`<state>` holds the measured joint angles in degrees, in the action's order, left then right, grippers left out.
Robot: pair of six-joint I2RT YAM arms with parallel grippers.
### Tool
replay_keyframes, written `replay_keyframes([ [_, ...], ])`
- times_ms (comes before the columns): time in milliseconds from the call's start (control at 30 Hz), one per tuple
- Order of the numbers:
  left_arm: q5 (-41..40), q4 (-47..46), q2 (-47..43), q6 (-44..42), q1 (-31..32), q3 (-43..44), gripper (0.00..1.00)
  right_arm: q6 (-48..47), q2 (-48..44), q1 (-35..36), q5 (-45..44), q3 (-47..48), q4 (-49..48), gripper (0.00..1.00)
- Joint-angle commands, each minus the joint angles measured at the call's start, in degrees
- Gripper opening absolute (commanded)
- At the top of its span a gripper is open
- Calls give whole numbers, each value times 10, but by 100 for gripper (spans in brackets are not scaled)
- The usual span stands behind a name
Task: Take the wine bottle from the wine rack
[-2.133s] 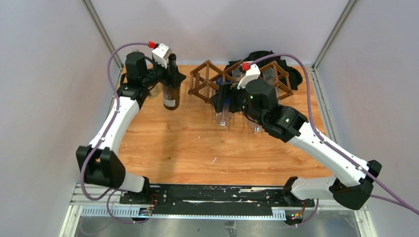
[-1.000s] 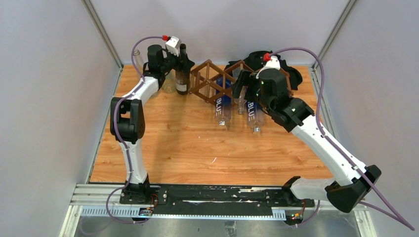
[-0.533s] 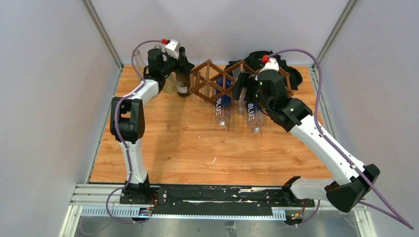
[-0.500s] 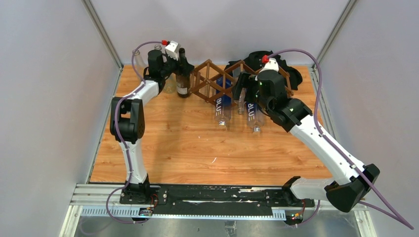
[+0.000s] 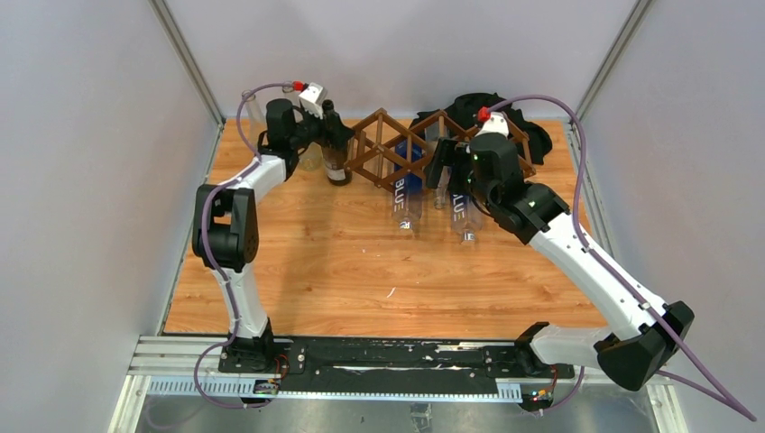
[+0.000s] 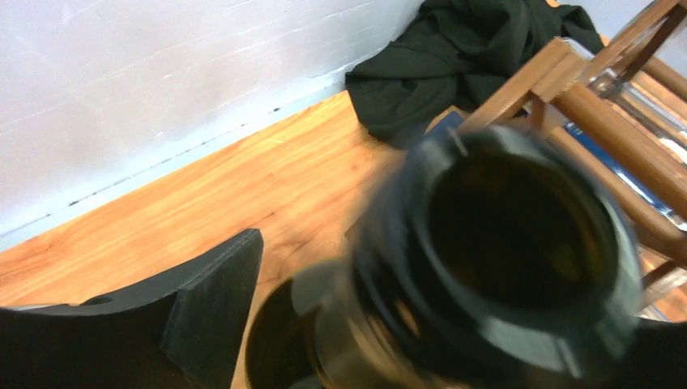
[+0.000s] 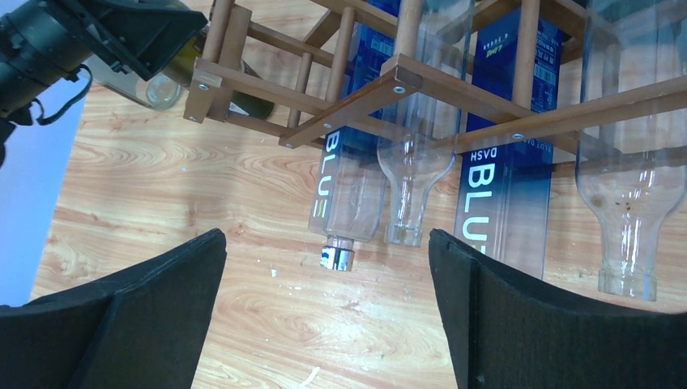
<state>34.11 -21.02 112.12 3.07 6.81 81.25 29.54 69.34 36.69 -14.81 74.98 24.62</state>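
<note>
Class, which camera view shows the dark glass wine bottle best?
Top external: the dark glass wine bottle shows nearly whole, upright beside the wooden lattice rack. Left wrist shows only its blurred mouth; right wrist, a sliver behind that rack.

The table (image 5: 361,262) looks like varnished wood with a clear grain, smooth and slightly shiny. The wine rack (image 7: 421,77) is made of brown wooden slats with a satin finish, fixed by small metal screws. The wine bottle (image 5: 335,155) is dark, glossy glass. The clear bottles (image 7: 413,186) are transparent and shiny, some with glossy blue labels. The black cloth (image 6: 454,57) is matt and creased. The right gripper (image 7: 326,243) has finger pads (image 7: 138,316) of matt black, slightly grainy material.
</note>
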Motion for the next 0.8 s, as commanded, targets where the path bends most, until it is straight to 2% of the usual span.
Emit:
replay_keyframes([
  [0,22,-20,-63,8,-6,-20,88,-2,5,-8,-4,8,37,99],
  [67,17,21,-80,-1,-7,-18,98,1,14,-9,0,9,46,99],
  [100,15,37,-86,-8,-7,-13,100,2,17,-10,4,8,48,99],
  [300,-11,191,-131,-89,-7,3,100,9,33,-21,26,-2,53,100],
  [500,-63,413,-159,-172,-7,80,100,16,45,-46,56,-33,49,100],
  [767,-106,616,-228,-226,-7,132,100,29,68,-91,128,-85,-17,100],
])
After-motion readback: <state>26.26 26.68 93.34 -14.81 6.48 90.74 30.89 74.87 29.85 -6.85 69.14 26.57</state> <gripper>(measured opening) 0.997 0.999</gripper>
